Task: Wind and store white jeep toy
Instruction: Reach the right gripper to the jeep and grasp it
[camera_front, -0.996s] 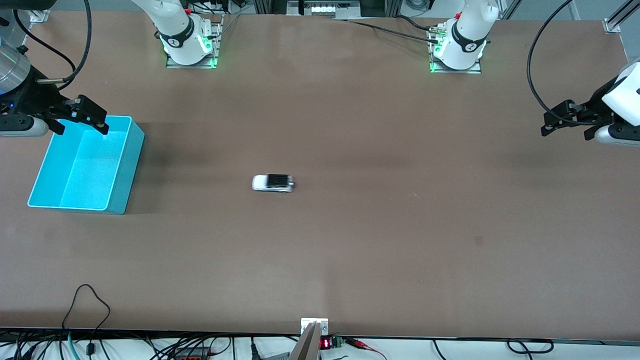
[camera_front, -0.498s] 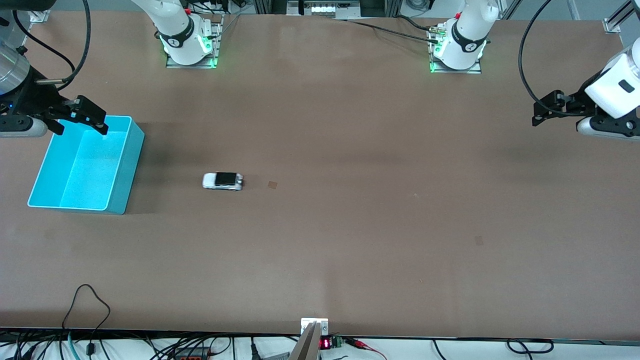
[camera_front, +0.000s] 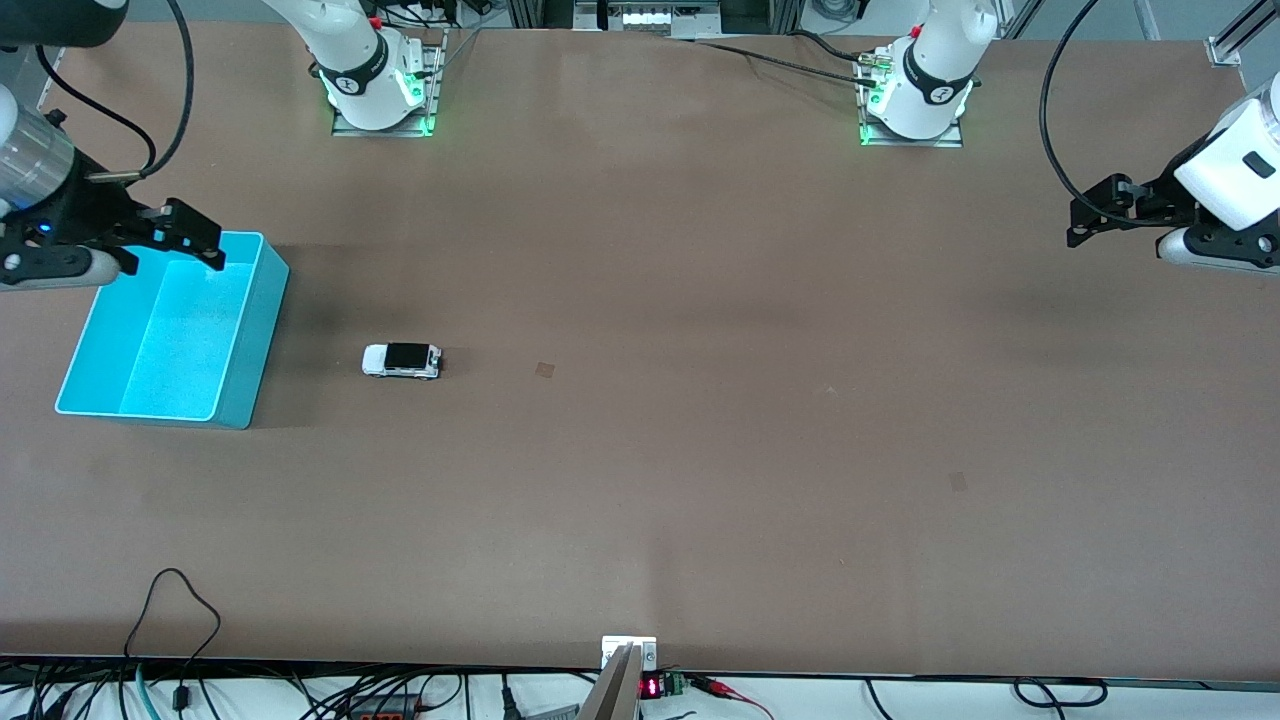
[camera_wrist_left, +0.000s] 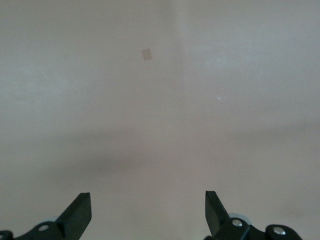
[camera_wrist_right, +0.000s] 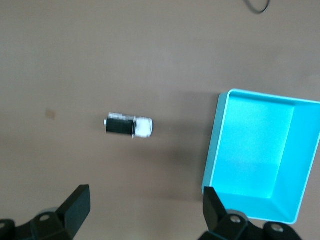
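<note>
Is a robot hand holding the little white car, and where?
No. The white jeep toy sits alone on the table; the right gripper and left gripper are open and hold nothing.

Robotics lab, bolted arm bases (camera_front: 378, 95), brown table (camera_front: 700, 480), loose cables (camera_front: 170, 620)

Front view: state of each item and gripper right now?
white jeep toy: upright on its wheels on the table, free of both grippers, beside the bin.
turquoise bin: open-topped, empty.
right gripper: open, empty, over the bin's rim.
left gripper: open, empty, over bare table at the left arm's end.
</note>
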